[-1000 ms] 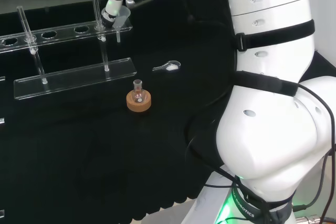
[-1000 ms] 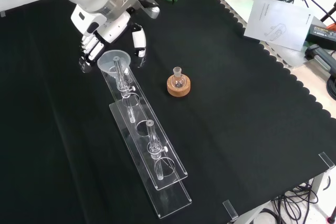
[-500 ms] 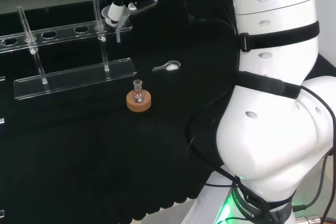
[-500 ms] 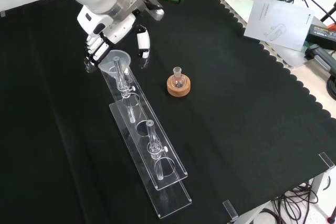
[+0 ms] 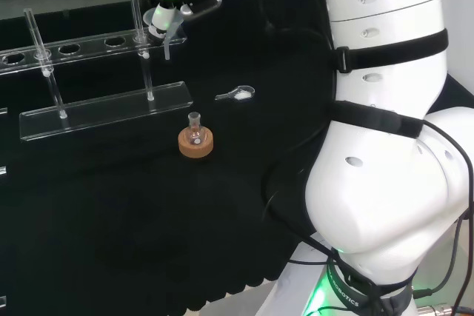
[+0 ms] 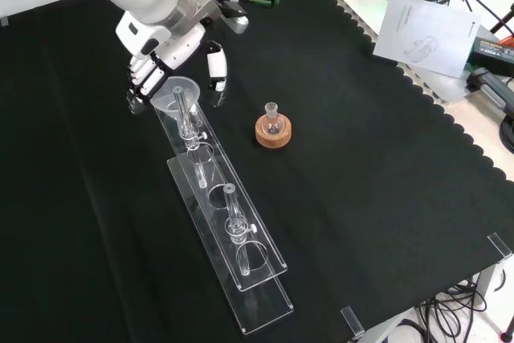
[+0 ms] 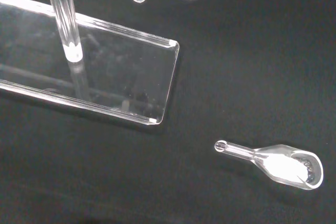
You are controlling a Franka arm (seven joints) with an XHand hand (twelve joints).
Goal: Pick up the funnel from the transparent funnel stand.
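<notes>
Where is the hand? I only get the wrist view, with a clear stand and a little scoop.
Observer: In the front view the hand is at the far end of the stand, with its fingers and thumb on either side of the funnel.
Operator: Is the funnel out yet?
Observer: No, its cone sits in the stand's end hole.
Operator: What else is near it?
Observer: A small flask on a cork ring stands to the funnel's right in the front view.
</notes>
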